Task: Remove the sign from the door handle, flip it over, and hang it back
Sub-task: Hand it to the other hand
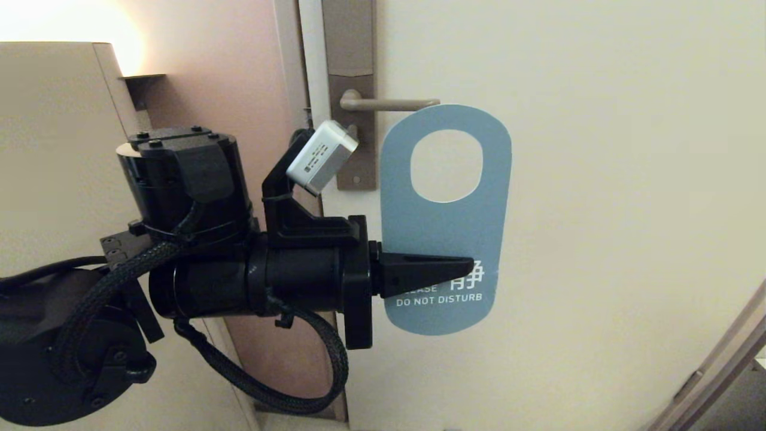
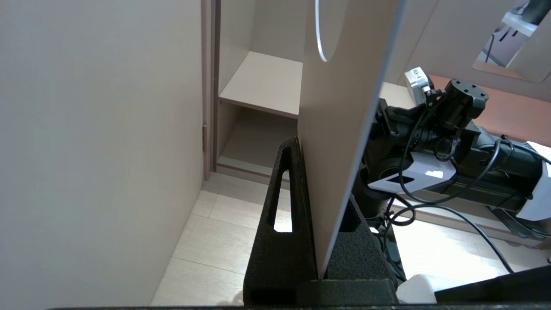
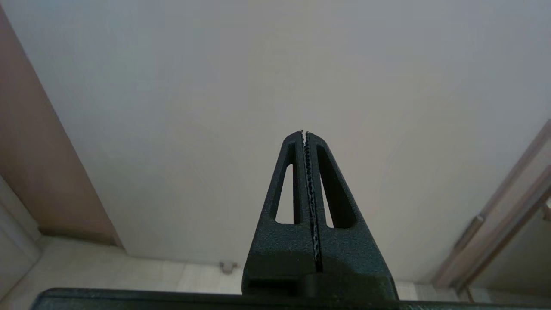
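The blue sign reads "DO NOT DISTURB" under a white Chinese character. It hangs upright in the air before the door, its oval hole empty. Its top edge sits just right of and below the rounded tip of the door handle, which juts from the tall lock plate. My left gripper reaches in from the left and is shut on the sign's lower part. In the left wrist view the gripper pinches the card edge-on between its fingers. My right gripper is shut and empty, facing the plain door.
The pale door fills the right side of the head view, with its frame and a cabinet on the left. The left wrist view shows an open shelf niche, the tiled floor and my right arm.
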`<state>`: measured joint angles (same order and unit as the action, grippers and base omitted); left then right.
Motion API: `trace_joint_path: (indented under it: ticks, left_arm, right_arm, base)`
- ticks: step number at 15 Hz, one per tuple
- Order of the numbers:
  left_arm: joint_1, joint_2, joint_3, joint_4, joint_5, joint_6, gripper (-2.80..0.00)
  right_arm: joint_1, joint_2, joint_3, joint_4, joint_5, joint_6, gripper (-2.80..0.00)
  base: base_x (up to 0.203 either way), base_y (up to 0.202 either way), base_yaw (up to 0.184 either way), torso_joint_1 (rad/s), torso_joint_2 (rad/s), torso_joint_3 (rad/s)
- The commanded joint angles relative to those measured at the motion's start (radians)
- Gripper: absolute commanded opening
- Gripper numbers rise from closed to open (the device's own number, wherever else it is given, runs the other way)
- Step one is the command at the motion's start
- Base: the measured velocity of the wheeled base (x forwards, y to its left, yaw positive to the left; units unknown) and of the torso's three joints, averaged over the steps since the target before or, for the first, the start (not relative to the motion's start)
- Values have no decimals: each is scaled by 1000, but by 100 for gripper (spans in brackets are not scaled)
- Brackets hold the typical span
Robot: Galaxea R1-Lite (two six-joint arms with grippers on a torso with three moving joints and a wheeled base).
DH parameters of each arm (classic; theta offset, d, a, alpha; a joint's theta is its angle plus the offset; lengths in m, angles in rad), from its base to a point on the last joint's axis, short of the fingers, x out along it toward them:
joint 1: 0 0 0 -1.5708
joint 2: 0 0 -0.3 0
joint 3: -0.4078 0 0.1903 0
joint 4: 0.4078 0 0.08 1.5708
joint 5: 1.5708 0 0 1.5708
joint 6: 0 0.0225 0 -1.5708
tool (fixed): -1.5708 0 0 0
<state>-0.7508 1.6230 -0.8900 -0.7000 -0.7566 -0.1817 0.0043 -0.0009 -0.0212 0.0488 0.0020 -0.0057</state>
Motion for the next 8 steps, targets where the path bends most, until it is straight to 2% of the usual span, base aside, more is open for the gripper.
trace_joint_path:
  ticks: [1, 4, 6, 8]
  left_arm:
    - [8, 6, 2, -4, -17, -2, -280]
    - [49, 46, -14, -20, -104, 1, -280]
    - [76, 104, -32, -88, -152, 1, -280]
    - [88, 173, -63, -176, -164, -3, -280]
  right_arm:
    - [0, 1, -50, 73, 4, -4, -280]
    - [0, 20, -148, 171, 54, -7, -280]
    - [0, 87, -193, 186, 58, -10, -280]
    - [3, 180, -236, 185, 62, -11, -280]
  base:
    - [0, 0, 0, 0, 0, 0]
    - [0, 0, 0, 0, 0, 0]
    - [0, 0, 0, 0, 0, 0]
    - [0, 0, 0, 0, 0, 0]
